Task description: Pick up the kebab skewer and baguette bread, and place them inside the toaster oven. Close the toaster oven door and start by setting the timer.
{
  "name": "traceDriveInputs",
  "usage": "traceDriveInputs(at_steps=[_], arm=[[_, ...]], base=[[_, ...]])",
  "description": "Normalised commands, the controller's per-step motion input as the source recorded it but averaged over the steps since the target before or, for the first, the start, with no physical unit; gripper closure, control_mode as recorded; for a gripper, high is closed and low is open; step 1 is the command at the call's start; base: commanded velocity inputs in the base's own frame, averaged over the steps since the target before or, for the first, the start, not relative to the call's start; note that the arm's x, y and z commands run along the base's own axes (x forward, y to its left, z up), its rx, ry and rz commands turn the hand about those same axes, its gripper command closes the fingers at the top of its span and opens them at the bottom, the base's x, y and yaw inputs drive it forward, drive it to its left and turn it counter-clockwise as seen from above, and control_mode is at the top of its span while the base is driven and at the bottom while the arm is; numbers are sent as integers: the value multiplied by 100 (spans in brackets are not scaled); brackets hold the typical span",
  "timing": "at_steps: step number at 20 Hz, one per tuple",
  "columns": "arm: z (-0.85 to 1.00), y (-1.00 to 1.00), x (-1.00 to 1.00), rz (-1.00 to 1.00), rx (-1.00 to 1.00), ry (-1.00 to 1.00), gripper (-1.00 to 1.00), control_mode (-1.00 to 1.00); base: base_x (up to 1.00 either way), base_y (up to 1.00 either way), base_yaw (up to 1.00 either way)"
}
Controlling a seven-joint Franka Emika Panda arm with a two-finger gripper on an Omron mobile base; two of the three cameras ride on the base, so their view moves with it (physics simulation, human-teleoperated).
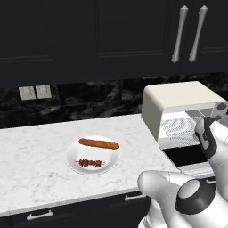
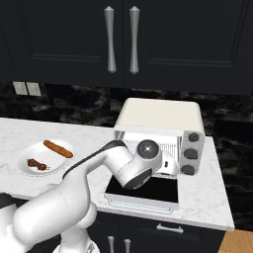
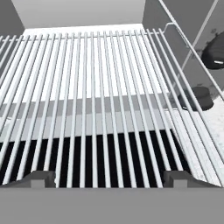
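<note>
The gripper (image 3: pixel 109 178), jaws wide and empty, hangs over the toaster oven (image 2: pixel 160 118) rack, while the light, brittle-looking kebab skewer (image 1: pixel 90 163) lies on the plate (image 1: pixel 73 160) mid-worktop, likely best pinched across its chunks.

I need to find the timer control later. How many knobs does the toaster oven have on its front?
3: the knobs sit in a vertical column on the toaster oven right panel, the top knob, the middle knob, the bottom knob. None seem hidden.
</note>
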Motion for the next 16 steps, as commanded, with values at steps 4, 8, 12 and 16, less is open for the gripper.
traceDriveInputs(at_steps=[4, 8, 12, 16], arm=[[-83, 0, -55, 0, 0, 2, -100, -100], [-68, 0, -51, 0, 0, 7, -100, -100], [-38, 0, -33, 0, 1, 7, -100, -100], [46, -1, -32, -1, 2, -5, -100, -100]], base=[[0, 0, 0], [0, 0, 0], [0, 0, 0], [0, 0, 0]])
